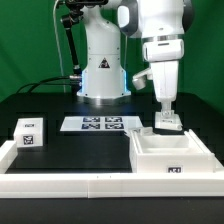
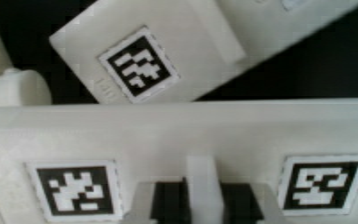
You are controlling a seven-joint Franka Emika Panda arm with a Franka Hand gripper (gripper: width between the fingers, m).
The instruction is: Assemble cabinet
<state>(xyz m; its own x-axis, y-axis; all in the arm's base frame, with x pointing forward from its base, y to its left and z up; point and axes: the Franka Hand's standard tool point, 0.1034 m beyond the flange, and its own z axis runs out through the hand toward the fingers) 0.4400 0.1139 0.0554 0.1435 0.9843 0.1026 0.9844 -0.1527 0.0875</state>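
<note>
The cabinet's open white box (image 1: 170, 156) lies at the exterior view's right, with a tag on its front face. My gripper (image 1: 168, 117) points straight down at the box's far side. It is shut on a thin upright ridge (image 2: 197, 178) of a white cabinet part (image 1: 169, 126) that carries two tags (image 2: 73, 188). In the wrist view my dark fingers (image 2: 163, 202) stand on either side of that ridge, and my gripper (image 2: 197, 198) pinches it. Beyond the held part, a white tagged panel (image 2: 140, 65) lies slanted.
A small white tagged block (image 1: 28, 133) sits at the exterior view's left. The marker board (image 1: 101, 124) lies in front of the robot's base (image 1: 100, 85). A low white rail (image 1: 60, 186) runs along the front edge.
</note>
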